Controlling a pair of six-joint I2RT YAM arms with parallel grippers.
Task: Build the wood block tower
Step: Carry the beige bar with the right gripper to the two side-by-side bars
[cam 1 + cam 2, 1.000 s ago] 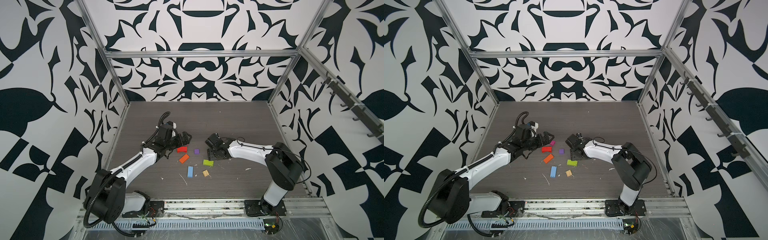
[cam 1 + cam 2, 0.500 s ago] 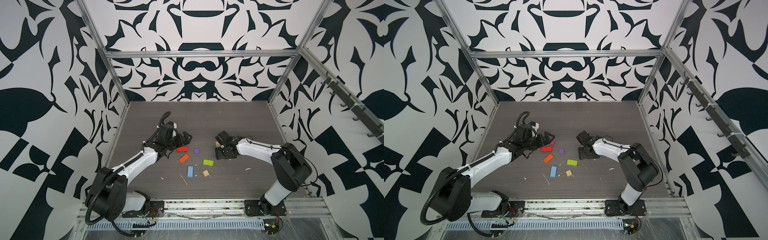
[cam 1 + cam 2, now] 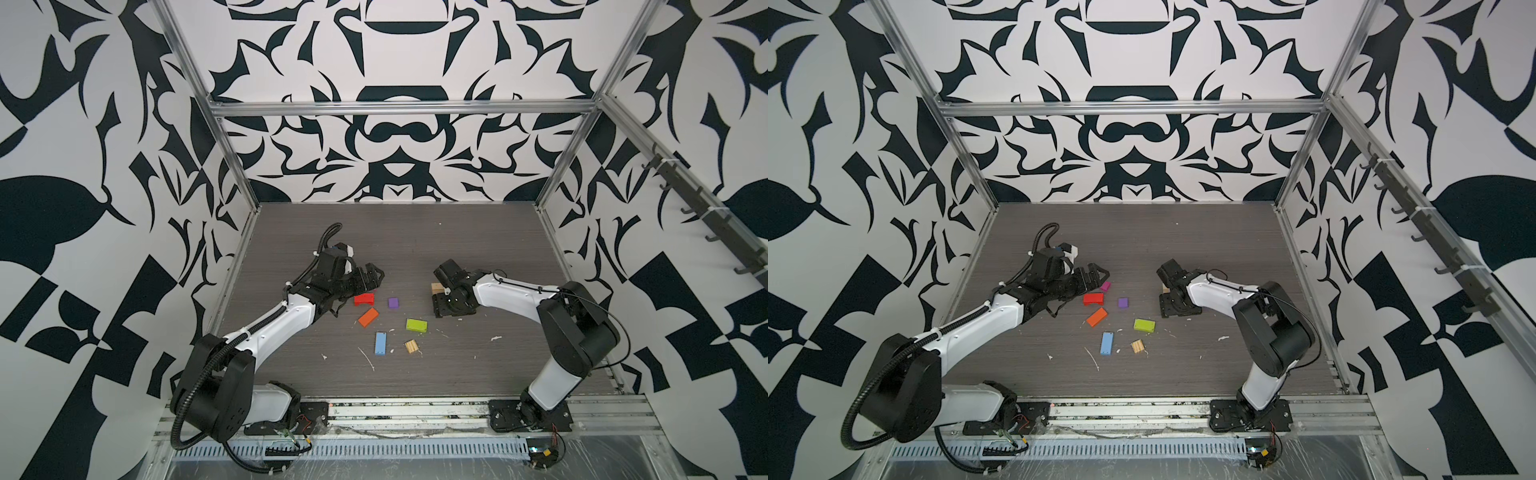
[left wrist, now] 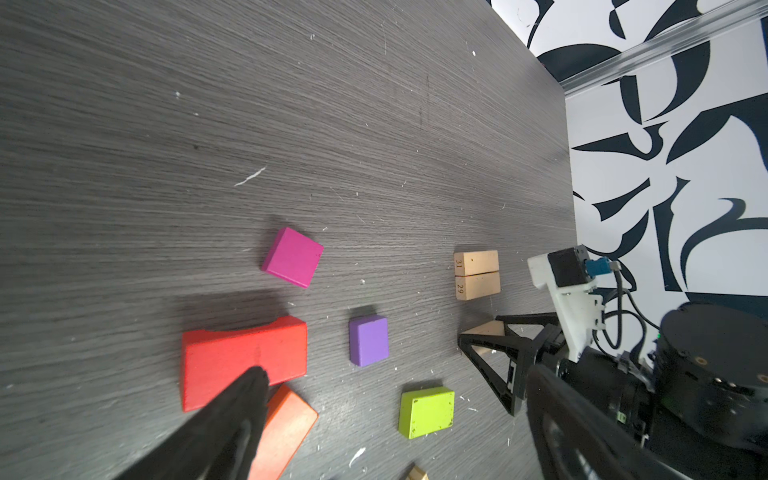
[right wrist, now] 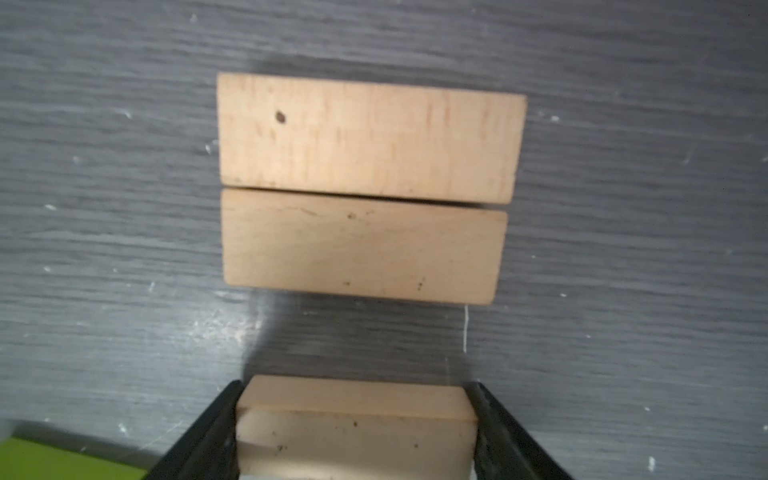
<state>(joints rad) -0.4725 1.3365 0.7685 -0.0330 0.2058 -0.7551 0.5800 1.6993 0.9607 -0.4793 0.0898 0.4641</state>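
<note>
Two tan planks (image 5: pixel 370 137) lie flat, side by side and touching, on the dark table; they also show in a top view (image 3: pixel 436 287). Just beside them my right gripper (image 5: pixel 355 386) is shut on a third tan plank (image 5: pixel 357 428), held low over the table. Loose wood blocks lie to its left: red (image 3: pixel 364 299), purple (image 3: pixel 393 303), orange (image 3: pixel 368 317), lime green (image 3: pixel 416 325), blue (image 3: pixel 380 343) and a ridged tan square (image 3: pixel 411 346). My left gripper (image 3: pixel 372 276) hangs open over the red block, next to a magenta cube (image 4: pixel 293 257).
Small white scraps (image 3: pixel 368 359) litter the table in front of the blocks. Metal frame posts (image 3: pixel 232 166) and patterned walls close in the table on three sides. Both arm bases sit on the front rail (image 3: pixel 415 409).
My right gripper has carried the tan plank a little to the right, away from the green block and up to the two planks on the table. The left arm has barely moved.
</note>
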